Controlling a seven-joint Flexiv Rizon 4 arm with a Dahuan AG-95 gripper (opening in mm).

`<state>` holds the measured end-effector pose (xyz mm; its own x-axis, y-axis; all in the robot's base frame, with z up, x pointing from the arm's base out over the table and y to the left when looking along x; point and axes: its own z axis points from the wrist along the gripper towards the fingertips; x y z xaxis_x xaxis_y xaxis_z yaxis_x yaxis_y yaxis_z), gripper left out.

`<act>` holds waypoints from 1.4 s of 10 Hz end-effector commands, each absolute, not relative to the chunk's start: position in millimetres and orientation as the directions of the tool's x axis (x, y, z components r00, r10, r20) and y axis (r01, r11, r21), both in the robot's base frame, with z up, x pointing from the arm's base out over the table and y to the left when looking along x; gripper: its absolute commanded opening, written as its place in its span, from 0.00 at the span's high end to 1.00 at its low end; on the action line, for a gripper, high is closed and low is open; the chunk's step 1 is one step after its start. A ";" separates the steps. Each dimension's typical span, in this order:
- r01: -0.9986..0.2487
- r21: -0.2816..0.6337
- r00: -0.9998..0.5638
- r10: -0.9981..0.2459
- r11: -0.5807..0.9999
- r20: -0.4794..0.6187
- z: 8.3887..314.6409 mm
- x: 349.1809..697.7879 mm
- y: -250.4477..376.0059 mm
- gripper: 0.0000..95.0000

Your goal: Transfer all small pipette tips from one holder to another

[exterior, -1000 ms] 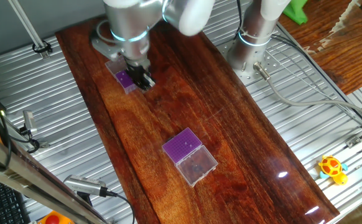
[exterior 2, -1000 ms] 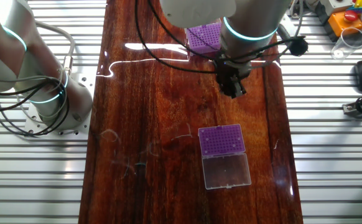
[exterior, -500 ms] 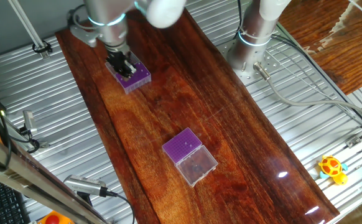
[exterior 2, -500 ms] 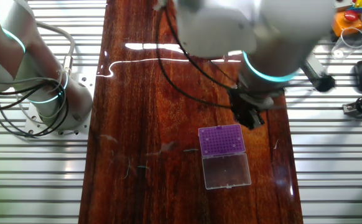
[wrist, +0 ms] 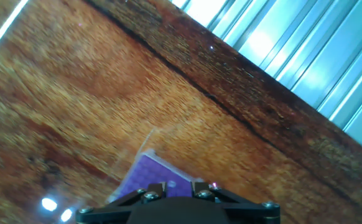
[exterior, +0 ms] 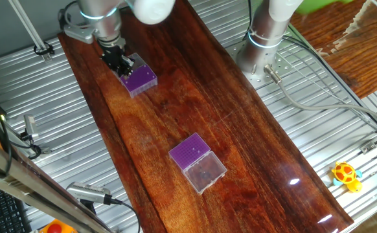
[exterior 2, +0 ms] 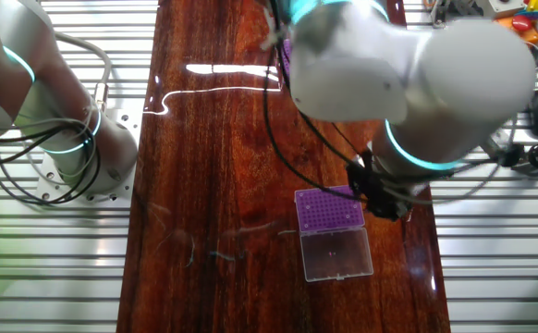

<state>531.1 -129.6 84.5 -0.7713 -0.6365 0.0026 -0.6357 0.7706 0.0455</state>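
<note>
A purple pipette tip holder (exterior: pixel 141 79) stands at the far left of the wooden table. It has its clear lid (exterior 2: pixel 338 252) lying open beside it. My gripper (exterior: pixel 117 60) hangs low at this holder's edge. In the hand view the purple holder (wrist: pixel 151 176) lies just past my gripper (wrist: pixel 176 188). The fingers stand close together with a narrow gap. No tip shows between them. A second purple holder (exterior: pixel 190 151) with a clear box stands mid-table.
The first holder is mostly hidden behind my arm in the other fixed view (exterior 2: pixel 286 54). A second robot base (exterior: pixel 261 45) stands beside the table. The table's edge and the ribbed metal surface (wrist: pixel 305 56) lie close to the holder in the hand view.
My gripper has travelled across the first purple holder from one side to its outer edge, near the table's side. Both holders have stayed in place.
</note>
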 end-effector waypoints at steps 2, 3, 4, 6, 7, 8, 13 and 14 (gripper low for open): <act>-0.636 0.040 -0.772 -0.636 0.771 -0.001 76.7 529.3 -129.0 0.80; -0.635 0.039 -0.772 -0.635 0.772 -0.002 75.8 529.1 -128.8 0.80; -0.633 0.038 -0.774 -0.633 0.773 -0.004 72.8 528.8 -128.2 0.80; -0.631 0.037 -0.775 -0.631 0.775 -0.003 70.3 528.2 -127.7 0.80; -0.631 0.036 -0.776 -0.631 0.775 -0.004 68.9 527.2 -127.3 0.80; -0.629 0.036 -0.777 -0.629 0.776 -0.004 67.2 525.7 -126.8 0.80; -0.617 0.032 -0.787 -0.617 0.786 -0.002 60.1 519.8 -123.1 0.80; -0.617 0.031 -0.787 -0.617 0.787 -0.002 59.8 520.0 -122.7 1.00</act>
